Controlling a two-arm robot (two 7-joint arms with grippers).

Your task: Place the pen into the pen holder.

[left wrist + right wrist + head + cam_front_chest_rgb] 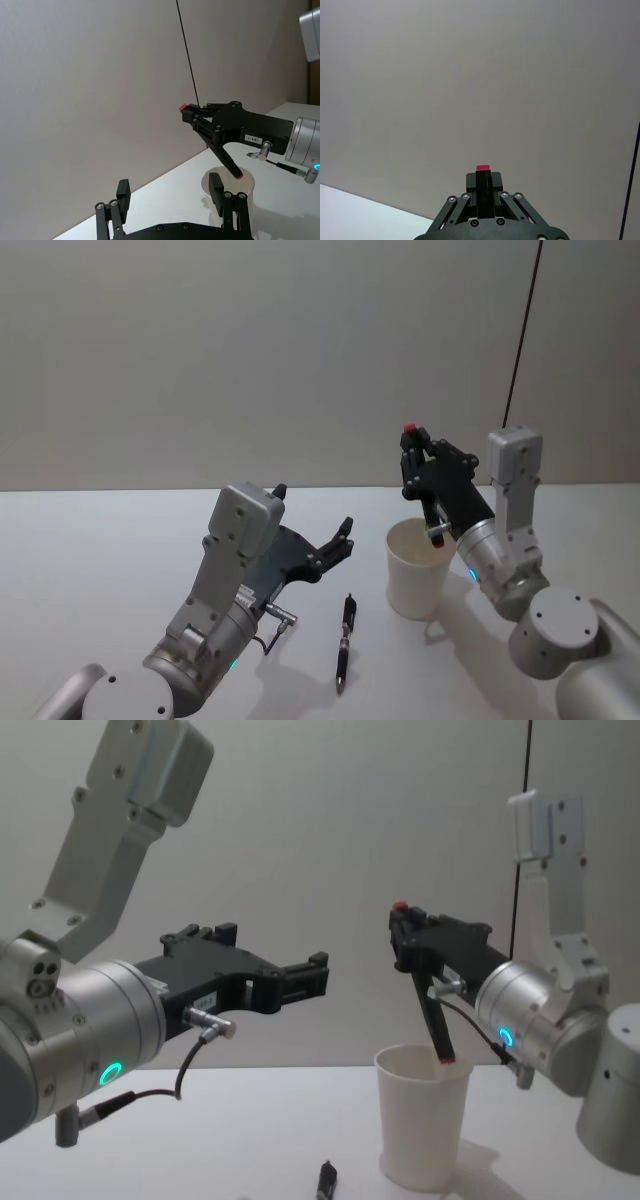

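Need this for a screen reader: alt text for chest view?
The right gripper holds a slim black pen tilted, red tip at the rim of a white paper cup. The open left gripper hovers nearby; another black pen lies on the white table.

— Does the left arm (85, 1020) match the right arm (540, 1005)?
— Near enough — silver-grey drums, each topped by a pale boxy housing (150, 755), with a cyan ring (108, 1073) glowing at the wrist.
— And the grippers?
— The left gripper (169, 187) and right gripper (408, 932) are black linkages studded with silver screws (451, 198); a thin black cable (150, 1098) loops at the chest view's lower left.
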